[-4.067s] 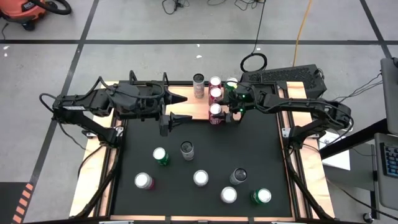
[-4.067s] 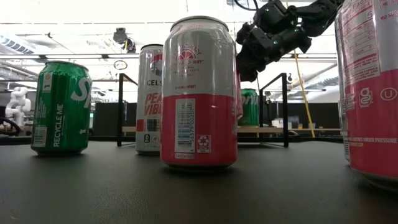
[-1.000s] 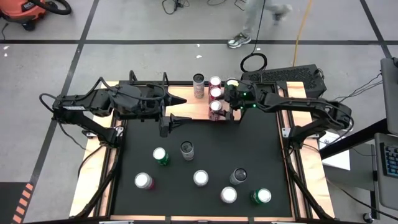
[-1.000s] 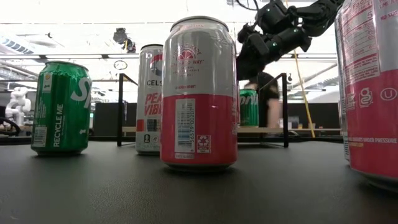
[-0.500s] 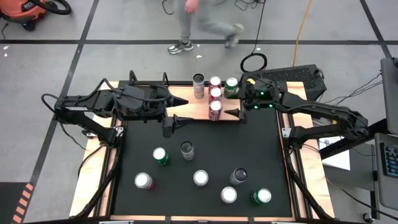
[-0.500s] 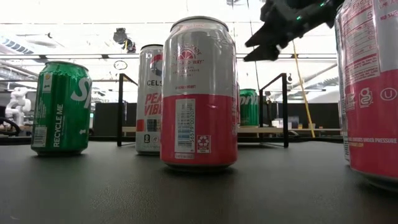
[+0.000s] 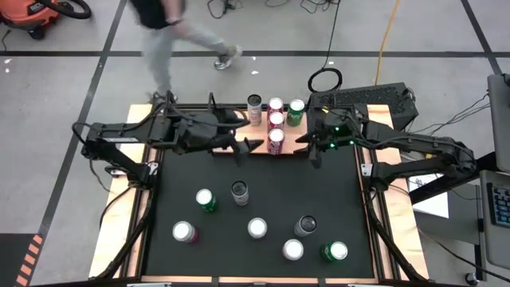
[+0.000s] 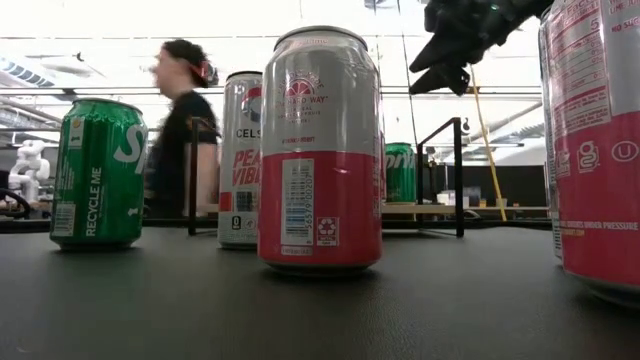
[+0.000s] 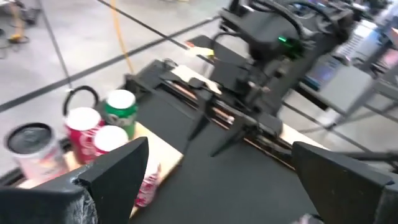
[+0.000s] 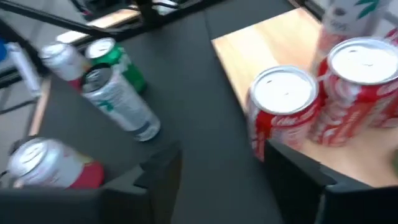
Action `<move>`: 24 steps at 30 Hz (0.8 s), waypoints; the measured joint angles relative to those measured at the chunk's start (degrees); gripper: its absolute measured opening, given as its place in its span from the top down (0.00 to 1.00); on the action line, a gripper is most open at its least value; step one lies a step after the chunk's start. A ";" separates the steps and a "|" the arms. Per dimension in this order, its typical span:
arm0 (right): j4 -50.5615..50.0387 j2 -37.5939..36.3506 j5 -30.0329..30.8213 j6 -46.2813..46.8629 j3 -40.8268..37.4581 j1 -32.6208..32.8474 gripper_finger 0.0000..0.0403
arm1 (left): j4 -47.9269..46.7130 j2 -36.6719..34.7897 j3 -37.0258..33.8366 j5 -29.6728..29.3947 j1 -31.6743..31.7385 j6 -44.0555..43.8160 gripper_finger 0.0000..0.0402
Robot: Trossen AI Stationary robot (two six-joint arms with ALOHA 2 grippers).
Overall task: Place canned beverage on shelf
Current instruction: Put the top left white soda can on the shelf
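high view shows the flat light-brown wooden shelf [image 7: 259, 126] carrying five upright cans, including a green can [image 7: 296, 111]; left gripper [image 7: 245, 148] and right gripper [image 7: 312, 147] hover nearby, jaws released, empty.

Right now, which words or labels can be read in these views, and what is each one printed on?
"RECYCLE ME": green can, low view.
"PEA" over "VIB", cut off: silver can behind.
"PLEASE RECYCLE": big pink can at the right edge.
Red-and-silver can: logo and small print too small to read.
Wrist views: labels blurred.
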 joint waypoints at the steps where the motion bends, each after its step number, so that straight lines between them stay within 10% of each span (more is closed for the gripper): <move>1: -1.20 1.22 1.55 0.10 1.64 0.27 0.52 | 0.07 0.01 0.00 -0.24 0.46 0.02 0.01; 17: -12.60 17.82 -1.69 -16.65 14.25 1.32 0.97 | 0.04 0.07 0.00 -1.25 4.04 -0.02 0.01; 24: -10.30 20.84 -1.73 -18.39 15.43 1.32 0.98 | 0.04 0.07 0.00 -3.21 4.04 -0.24 0.01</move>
